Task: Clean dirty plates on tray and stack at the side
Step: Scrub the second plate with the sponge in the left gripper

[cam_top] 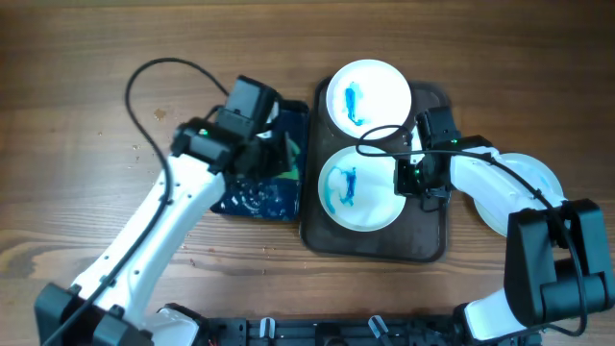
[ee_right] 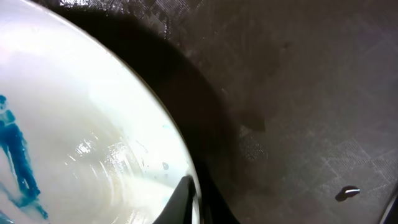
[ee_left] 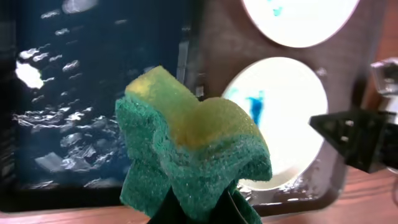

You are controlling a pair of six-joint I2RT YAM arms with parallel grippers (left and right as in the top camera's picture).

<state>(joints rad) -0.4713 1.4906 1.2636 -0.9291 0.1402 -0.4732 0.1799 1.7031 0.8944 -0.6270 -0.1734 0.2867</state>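
On the table (cam_top: 77, 77): I have a dark brown tray (cam_top: 423, 245) in the middle and a dark blue water basin (cam_top: 259, 197) just beside its left edge.
Far plate (cam_top: 368, 93): white with a blue smear near its middle. It sits at the tray's far end, and its rim reaches past the tray's far edge.
Near plate (cam_top: 358, 187): white with blue smears left of its middle. It lies flat in the tray, close against the far plate.
Left hand (cam_top: 272, 152): closed on the sponge (cam_top: 288, 163) and hanging over the right part of the basin, next to the tray.
Sponge, from my left wrist camera (ee_left: 193, 149): a green scouring layer with yellow foam on top, buckled by the squeeze, with the fingers pinching it from below. Rippled water shows in the basin (ee_left: 93, 93) behind it, and both plates lie off to the right.
Right hand (cam_top: 420, 180): down at the right rim of the near plate.
Right wrist camera: one finger (ee_right: 185, 200) lies against the plate's rim (ee_right: 93, 143), with bare tray (ee_right: 298, 93) beside it. I cannot tell whether the hand is clamped on the rim or only resting there.
Side plate (cam_top: 538, 178): white, on the table to the right of the tray, mostly covered by my right arm.
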